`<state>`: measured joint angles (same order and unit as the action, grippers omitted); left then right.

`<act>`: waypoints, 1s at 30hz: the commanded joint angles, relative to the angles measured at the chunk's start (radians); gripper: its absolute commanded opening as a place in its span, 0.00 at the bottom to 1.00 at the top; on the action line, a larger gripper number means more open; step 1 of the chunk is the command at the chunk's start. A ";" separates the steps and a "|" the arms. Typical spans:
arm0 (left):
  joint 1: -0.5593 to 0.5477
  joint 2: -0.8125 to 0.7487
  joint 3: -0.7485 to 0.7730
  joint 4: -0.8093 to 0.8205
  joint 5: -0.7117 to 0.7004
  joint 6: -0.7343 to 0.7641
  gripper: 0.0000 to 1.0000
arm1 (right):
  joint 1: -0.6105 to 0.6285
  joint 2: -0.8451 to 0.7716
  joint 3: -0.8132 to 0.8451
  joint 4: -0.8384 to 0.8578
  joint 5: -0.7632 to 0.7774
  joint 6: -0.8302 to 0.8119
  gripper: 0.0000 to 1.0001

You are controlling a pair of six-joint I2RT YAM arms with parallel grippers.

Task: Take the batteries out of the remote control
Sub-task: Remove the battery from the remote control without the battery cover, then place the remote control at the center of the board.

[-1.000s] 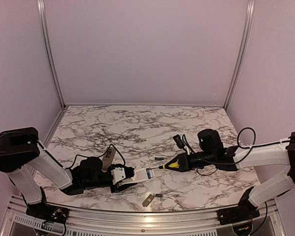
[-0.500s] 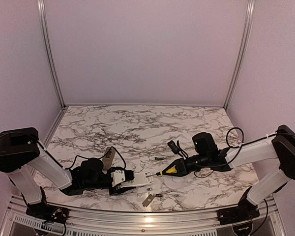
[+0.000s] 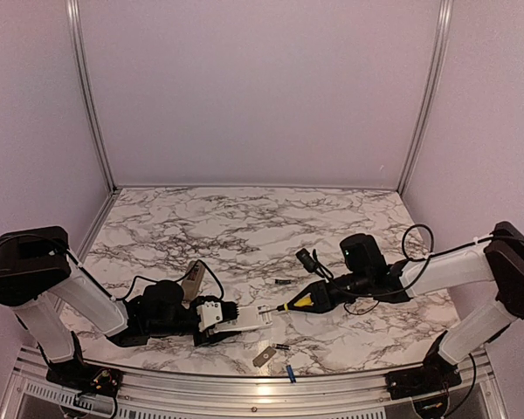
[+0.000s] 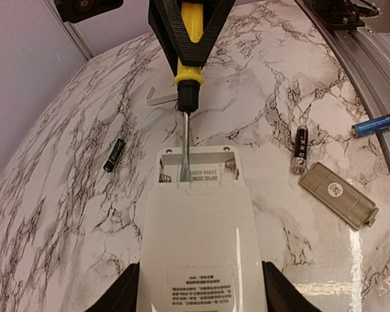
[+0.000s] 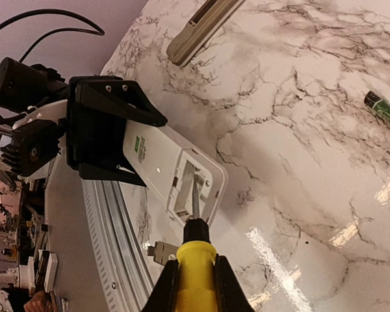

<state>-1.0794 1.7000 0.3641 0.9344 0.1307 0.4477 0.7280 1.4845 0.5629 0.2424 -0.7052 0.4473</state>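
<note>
Three batteries now lie loose on the counter [image 4: 260, 78]; half a second ago the top external view showed only two. The blue battery [image 3: 290, 374] sat at the open end of the remote [image 4: 198, 221] one second ago. It has since left the bay and stopped at the counter's near edge, by the metal rail [image 3: 244, 388]. Judgement: unloading is effectively complete.

The left pincer [image 4: 201, 296] is clamped on the remote body, one finger on each long side. The right pincer [image 5: 195, 286] is clamped on the yellow handle of the screwdriver [image 4: 185, 97], whose blade tip rests inside the bay.

View differences:
- **Top external:** shows where the blue battery lies relative to both arms, but not the bay interior.
- **Left wrist:** shows bare spring contacts and no cell in the bay. One dark battery [image 4: 300, 149] lies just beside the grey cover plate [image 4: 338, 195]; the other dark battery [image 4: 114, 155] lies well apart to the left.
- **Right wrist:** shows only that latter cell, at its right edge.
</note>
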 commanded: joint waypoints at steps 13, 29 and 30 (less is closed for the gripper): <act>0.005 -0.033 0.017 0.122 0.007 -0.032 0.00 | 0.009 -0.144 0.072 -0.195 0.121 -0.046 0.00; 0.021 -0.043 0.006 0.165 -0.030 -0.078 0.00 | 0.010 -0.278 0.113 -0.284 0.279 -0.068 0.00; 0.021 -0.043 0.005 0.170 -0.038 -0.083 0.00 | 0.011 -0.287 0.114 -0.285 0.302 -0.066 0.00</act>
<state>-1.0637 1.6840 0.3649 1.0302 0.1200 0.3882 0.7357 1.2278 0.6277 -0.0097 -0.5037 0.3912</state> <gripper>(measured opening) 0.586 0.135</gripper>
